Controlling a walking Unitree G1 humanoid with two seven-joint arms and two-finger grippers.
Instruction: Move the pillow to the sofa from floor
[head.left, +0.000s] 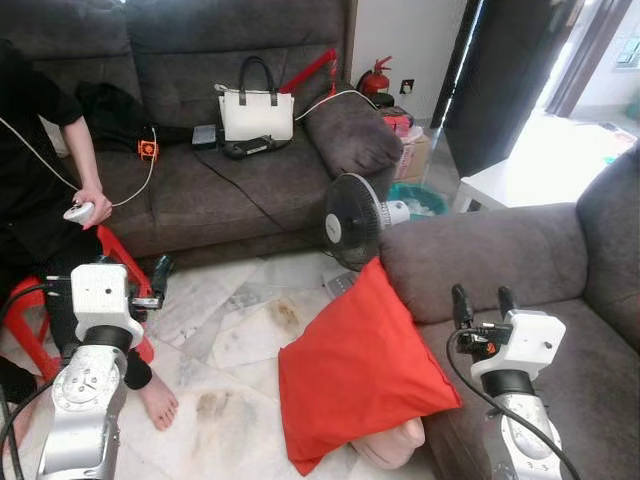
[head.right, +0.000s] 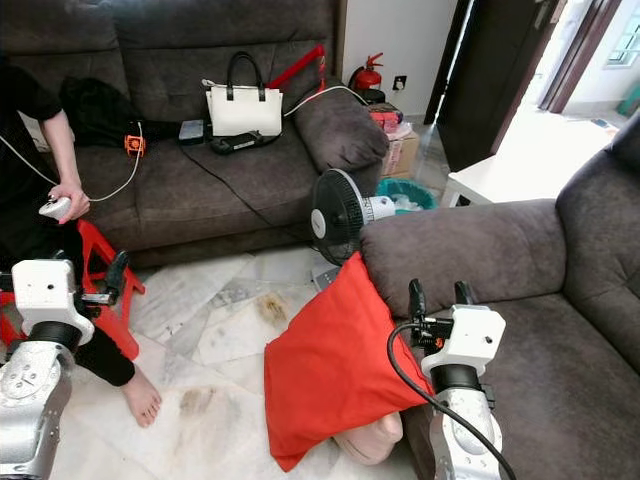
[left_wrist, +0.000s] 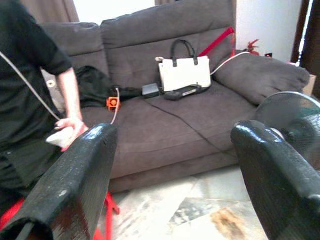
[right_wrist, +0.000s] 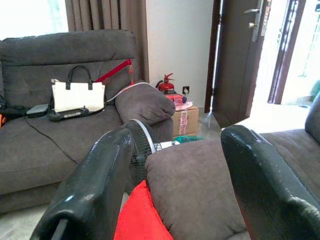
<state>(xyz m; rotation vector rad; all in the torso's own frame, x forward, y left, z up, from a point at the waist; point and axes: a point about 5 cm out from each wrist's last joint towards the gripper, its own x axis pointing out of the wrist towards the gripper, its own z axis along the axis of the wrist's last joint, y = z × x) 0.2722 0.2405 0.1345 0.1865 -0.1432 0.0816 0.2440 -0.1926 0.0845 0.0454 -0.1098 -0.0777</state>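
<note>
The soft red square pillow (head.left: 355, 375) stands on the marble floor (head.left: 230, 330), leaning against the grey fabric sofa (head.left: 500, 260). Right gripper (head.left: 478, 298) hovers just beside it and left gripper (left_wrist: 175, 165) is well apart, both with fingers spread and empty.

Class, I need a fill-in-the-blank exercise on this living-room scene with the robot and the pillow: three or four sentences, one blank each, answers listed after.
1. The red pillow leans against the armrest of the nearer ____.
2. The white handbag sits on the far sofa, and its handles are ____ in colour.
3. A black ____ stands on the floor behind the pillow.
4. The fingers of the right gripper are ____, holding nothing.

Answers: sofa; black; fan; open
</note>
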